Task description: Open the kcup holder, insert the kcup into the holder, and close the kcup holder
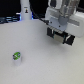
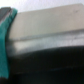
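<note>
The kcup point(image 1: 17, 56) is sitting on the white worktop point(image 1: 40, 60), well apart from the fingers point(image 1: 59, 36) hovering at the exterior view's right; whether they are open I cannot tell. No writing is readable.

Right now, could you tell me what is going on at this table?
A single robot arm has its gripper raised above the white table toward the exterior view's right, and nothing shows between its jaws, though whether they are open is too blurred to tell. The kcup, with its green top, sits alone on the table toward the exterior view's left, well apart from the gripper and untouched. The wrist view is a blurred close-up, so it adds little. No kcup holder shows clearly.
</note>
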### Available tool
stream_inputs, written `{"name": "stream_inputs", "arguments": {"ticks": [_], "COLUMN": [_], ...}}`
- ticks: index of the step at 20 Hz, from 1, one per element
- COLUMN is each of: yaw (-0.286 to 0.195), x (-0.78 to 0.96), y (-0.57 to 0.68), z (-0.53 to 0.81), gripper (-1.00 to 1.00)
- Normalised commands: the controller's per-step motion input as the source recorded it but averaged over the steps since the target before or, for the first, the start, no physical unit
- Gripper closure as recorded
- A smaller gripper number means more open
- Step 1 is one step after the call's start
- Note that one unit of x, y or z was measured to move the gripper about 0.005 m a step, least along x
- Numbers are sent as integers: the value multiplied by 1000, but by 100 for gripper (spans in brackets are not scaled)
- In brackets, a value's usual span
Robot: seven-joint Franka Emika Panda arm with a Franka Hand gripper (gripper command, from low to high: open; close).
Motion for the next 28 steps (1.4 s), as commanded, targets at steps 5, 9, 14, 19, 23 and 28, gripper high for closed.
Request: {"name": "stream_inputs", "arguments": {"ticks": [5,9,14,19,23,28], "yaw": [-57,-47,-50,-122,-187,-229], "x": [809,513,241,254,119,39], "y": [-366,-79,-131,-240,-483,-588], "z": [170,137,109,350,364,322], "gripper": [100,-100,-100,-100,-100,-100]}}
